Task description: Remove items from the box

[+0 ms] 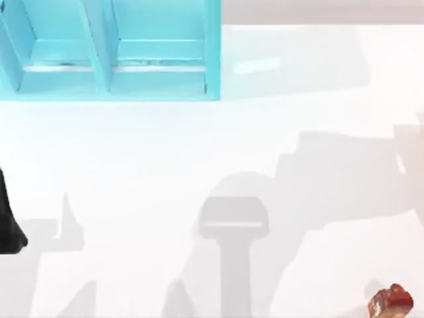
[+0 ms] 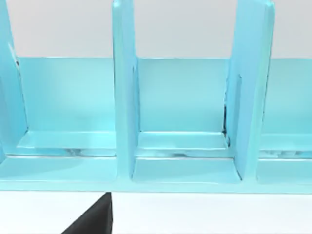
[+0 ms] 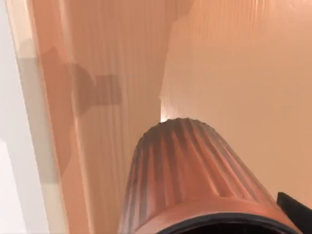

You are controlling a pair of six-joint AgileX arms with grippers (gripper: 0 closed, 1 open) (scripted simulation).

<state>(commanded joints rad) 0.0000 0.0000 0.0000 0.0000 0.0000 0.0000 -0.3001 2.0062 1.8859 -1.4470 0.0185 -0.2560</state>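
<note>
My right wrist view has the ribbed cup [image 3: 195, 180] close up against orange box walls [image 3: 234, 63] (whether my right gripper is pinching it, I cannot tell); it looks light, stiff and grippy across the rim. The lumpy piece [image 1: 391, 301] lies on the counter [image 1: 165, 165] at front right, the blue rack [image 1: 112, 53] stands far off, and the left arm [image 1: 8, 225] idles at the left edge.

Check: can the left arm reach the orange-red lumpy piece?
Doubtful. The lumpy piece lies at the table's lower right corner, the left arm at its left edge; nothing blocks the way, but the stretch looks too long.
</note>
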